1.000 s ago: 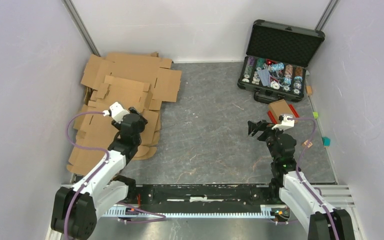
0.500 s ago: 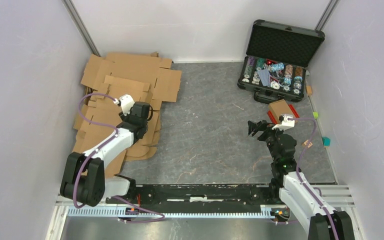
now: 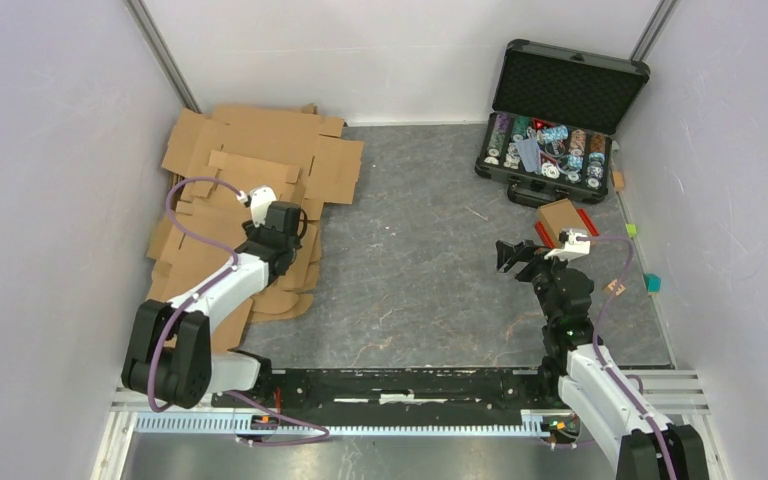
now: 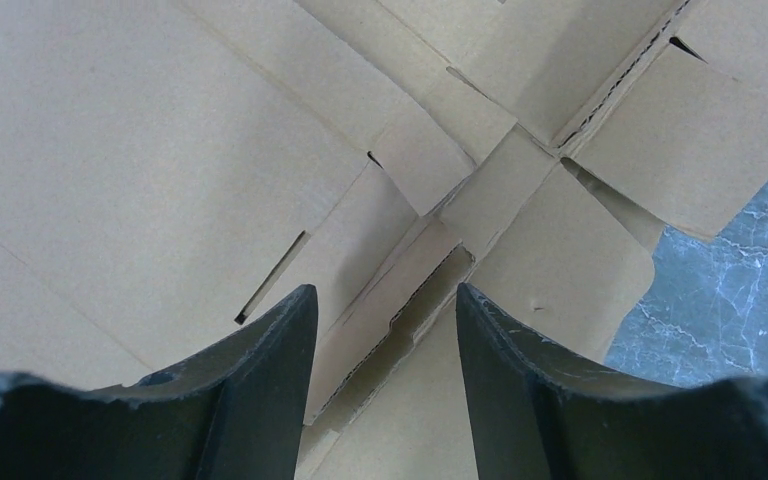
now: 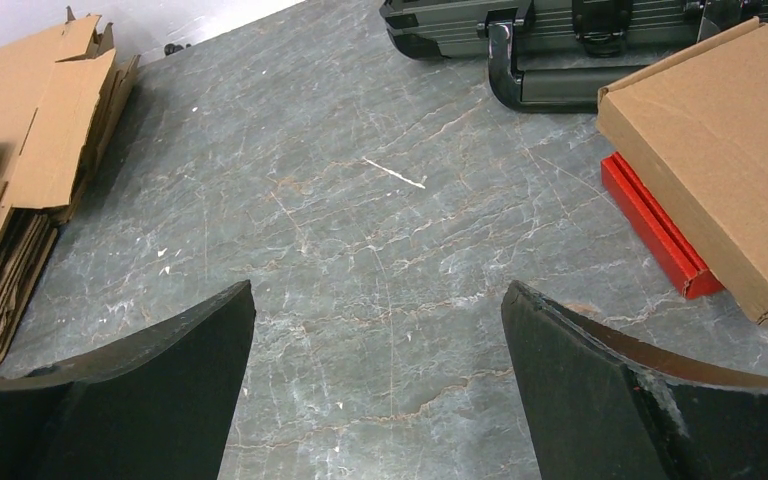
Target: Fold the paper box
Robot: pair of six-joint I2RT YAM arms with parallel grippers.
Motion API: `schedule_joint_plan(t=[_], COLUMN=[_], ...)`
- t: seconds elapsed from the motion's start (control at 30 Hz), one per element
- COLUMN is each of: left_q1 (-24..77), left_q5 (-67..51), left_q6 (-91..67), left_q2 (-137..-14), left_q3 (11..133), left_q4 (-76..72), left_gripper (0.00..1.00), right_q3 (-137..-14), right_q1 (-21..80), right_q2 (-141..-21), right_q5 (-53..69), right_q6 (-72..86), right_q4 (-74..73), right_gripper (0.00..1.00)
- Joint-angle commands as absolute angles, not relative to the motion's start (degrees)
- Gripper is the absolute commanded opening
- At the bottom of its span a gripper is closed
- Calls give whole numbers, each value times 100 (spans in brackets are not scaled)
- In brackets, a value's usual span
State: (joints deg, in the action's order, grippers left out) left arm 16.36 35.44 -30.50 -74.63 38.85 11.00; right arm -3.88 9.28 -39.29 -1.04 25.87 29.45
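Note:
A pile of flat brown cardboard blanks (image 3: 250, 170) lies at the table's back left. The top blank, the paper box (image 4: 520, 250), is unfolded, with flaps, creases and slots showing. My left gripper (image 3: 285, 215) reaches over the pile's right part, close above it. In the left wrist view the left gripper (image 4: 385, 290) is open, its jaws apart over a slot, with nothing between them. My right gripper (image 3: 506, 256) hovers open at the right over bare table, and the right wrist view shows only stone surface between its fingers (image 5: 378, 285).
An open black case of poker chips (image 3: 550, 150) stands at the back right. In front of it a closed brown cardboard box (image 3: 560, 213) rests on a red flat thing (image 5: 655, 225). A small teal block (image 3: 652, 283) lies by the right wall. White walls enclose the table.
The left arm has lowered its gripper over the cardboard pile. Its jaws stand narrower than before. The right arm has not moved.

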Motion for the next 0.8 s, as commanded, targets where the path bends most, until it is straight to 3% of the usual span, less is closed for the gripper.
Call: schedule_joint_plan(t=[0.0, 0.23, 0.57, 0.73, 0.77], left_q1=[1635, 1635, 1628, 1626, 1626], left_q5=[3490, 3585, 3644, 3591, 3586], left_q6=[-2601, -2670, -2729, -2705, -2692], left_q2=[-7431, -7635, -8074, -8198, -8197], left_q3=[4026, 4161, 4535, 4623, 4633], left_q4=[960, 1108, 1529, 1582, 1585], left_gripper=[59, 35, 44, 26, 17], right_q3=[-400, -386, -380, -378, -378], right_q1=[957, 966, 967, 964, 965], right_q2=[-3847, -3841, -3815, -3809, -3808], right_q5=[-120, -106, -111, -107, -110], right_q6=[2559, 2566, 2544, 2538, 2533], right_q4=[2964, 2988, 2979, 2980, 2988], right_gripper=[98, 98, 98, 98, 98])
